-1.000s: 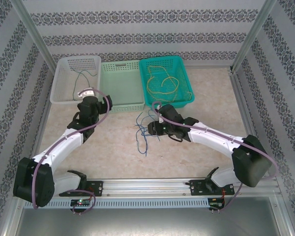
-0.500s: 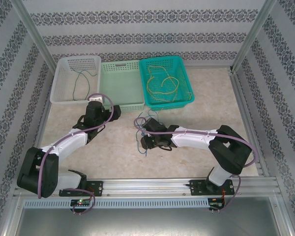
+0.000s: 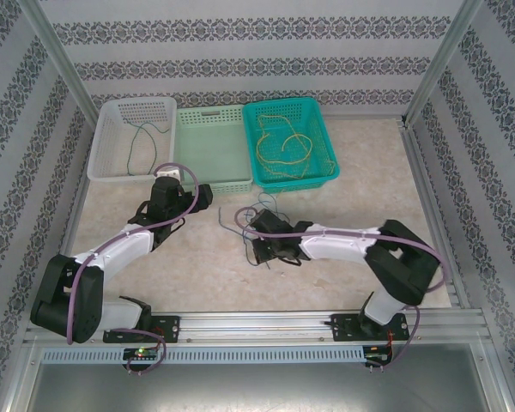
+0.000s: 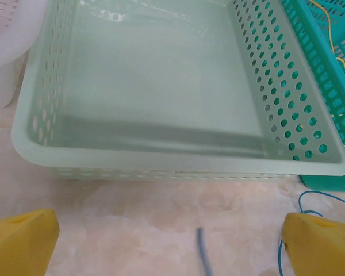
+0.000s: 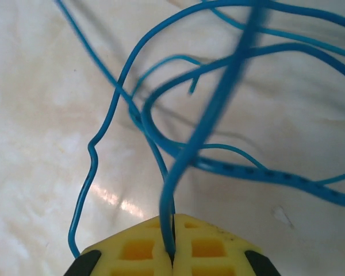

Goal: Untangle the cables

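Note:
A blue cable [image 3: 256, 216] lies in loose loops on the table in front of the baskets. My right gripper [image 3: 259, 249] is low at the near edge of the loops. In the right wrist view the yellow fingertips of my right gripper [image 5: 172, 244] are shut on one strand of the blue cable [image 5: 218, 103], which rises from between them. My left gripper [image 3: 202, 194] hangs open before the light green basket; its yellow fingers [image 4: 23, 241] stand wide apart, with the end of a blue cable showing between them. A yellow cable [image 3: 283, 146] lies in the teal basket [image 3: 326, 178]. A green cable [image 3: 140, 142] lies in the white basket [image 3: 103, 172].
The light green basket [image 4: 161, 161] stands between the white and teal ones and holds nothing. A bit of blue cable [image 4: 310, 198] curls near my left gripper's right finger. Patterned walls and metal posts close in the table on three sides.
My right arm swung left and toward the near edge, dropped onto the blue loops and shut on a strand, dragging the loops slightly. The left arm shifted right to the light green basket.

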